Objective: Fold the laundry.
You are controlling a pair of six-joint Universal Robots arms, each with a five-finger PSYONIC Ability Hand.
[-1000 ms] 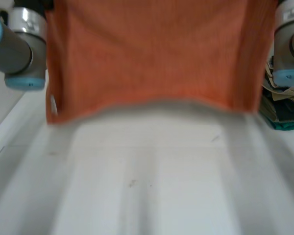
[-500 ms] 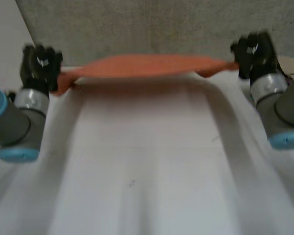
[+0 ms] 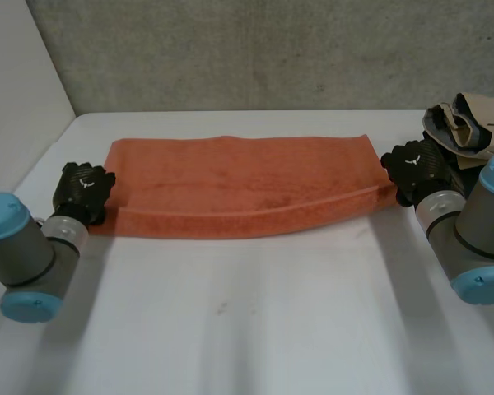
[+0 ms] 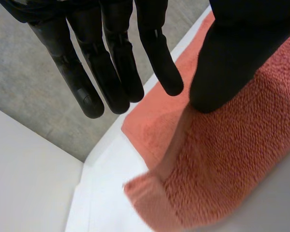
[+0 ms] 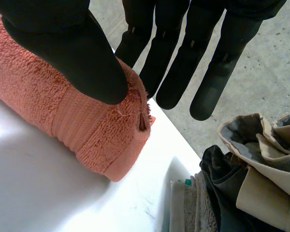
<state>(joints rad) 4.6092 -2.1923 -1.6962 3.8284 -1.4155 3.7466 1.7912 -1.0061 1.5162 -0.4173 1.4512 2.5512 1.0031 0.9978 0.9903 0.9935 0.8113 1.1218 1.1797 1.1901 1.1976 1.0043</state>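
Observation:
An orange towel [image 3: 239, 185] lies across the far part of the white table [image 3: 255, 321], folded lengthwise with a thick doubled edge toward me. My left hand [image 3: 82, 188] is at its left end. In the left wrist view that hand [image 4: 111, 67] has straight, spread fingers clear of the towel [image 4: 222, 159], and only the thumb rests on the top layer. My right hand [image 3: 416, 164] is at the right end. In the right wrist view the hand [image 5: 72, 53] pinches the towel's corner [image 5: 87, 125] between thumb and straight fingers.
A heap of other clothes [image 3: 469, 123], beige, grey and dark, sits at the table's far right corner just beyond my right hand; it lies next to the towel's corner [image 5: 246, 183]. A grey wall [image 3: 255, 49] backs the table.
The towel hung up close between both hands, then swung forward and down. Now it lies folded on the table, and my left hand's fingers have come apart from it.

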